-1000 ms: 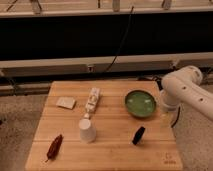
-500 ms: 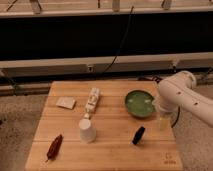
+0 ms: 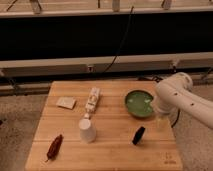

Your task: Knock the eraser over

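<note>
The eraser (image 3: pixel 138 135) is a small black block on the wooden table (image 3: pixel 115 150), at the front right, leaning slightly. My white arm (image 3: pixel 176 95) reaches in from the right over the table's right edge. My gripper (image 3: pixel 161 120) hangs below the arm's wrist, just right of and a little behind the eraser, apart from it. A white cup (image 3: pixel 87 130) stands upside down to the eraser's left.
A green bowl (image 3: pixel 138 103) sits just behind the eraser, next to the arm. A pale beige pad (image 3: pixel 65 102) and a white oblong packet (image 3: pixel 92 99) lie at the back. A dark red pepper-like thing (image 3: pixel 54 146) lies at the front left.
My arm has moved lower, bringing the gripper nearer the table's right side and the eraser. The objects on the table have not moved.
</note>
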Robot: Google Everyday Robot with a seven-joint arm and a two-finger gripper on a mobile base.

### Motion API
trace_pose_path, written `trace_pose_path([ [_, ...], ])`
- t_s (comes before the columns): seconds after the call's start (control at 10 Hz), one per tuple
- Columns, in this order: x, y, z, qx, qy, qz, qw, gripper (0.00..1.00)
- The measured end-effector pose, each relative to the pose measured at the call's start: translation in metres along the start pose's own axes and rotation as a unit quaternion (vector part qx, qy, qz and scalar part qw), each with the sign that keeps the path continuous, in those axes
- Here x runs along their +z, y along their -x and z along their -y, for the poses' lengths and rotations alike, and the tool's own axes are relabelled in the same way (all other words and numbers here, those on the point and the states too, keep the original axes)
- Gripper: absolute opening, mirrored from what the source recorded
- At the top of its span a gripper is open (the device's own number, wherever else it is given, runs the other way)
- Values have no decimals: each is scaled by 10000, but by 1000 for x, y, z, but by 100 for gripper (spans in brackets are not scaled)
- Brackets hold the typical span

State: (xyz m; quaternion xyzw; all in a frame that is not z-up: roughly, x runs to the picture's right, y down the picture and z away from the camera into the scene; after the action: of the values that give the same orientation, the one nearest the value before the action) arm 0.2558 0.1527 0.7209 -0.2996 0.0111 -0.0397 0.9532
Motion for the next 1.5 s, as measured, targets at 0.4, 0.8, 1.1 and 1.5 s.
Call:
trace_pose_path([
  [0.4,5,-18,-1,-72,17,-26,10000,80],
  [0.8,12,8,-2,-199,94,-7,9998,77],
  [1.1,16,3,-2,-327,115,-15,9994,76],
  [1.5,20,10,-6,-449,195,23,9988,71],
])
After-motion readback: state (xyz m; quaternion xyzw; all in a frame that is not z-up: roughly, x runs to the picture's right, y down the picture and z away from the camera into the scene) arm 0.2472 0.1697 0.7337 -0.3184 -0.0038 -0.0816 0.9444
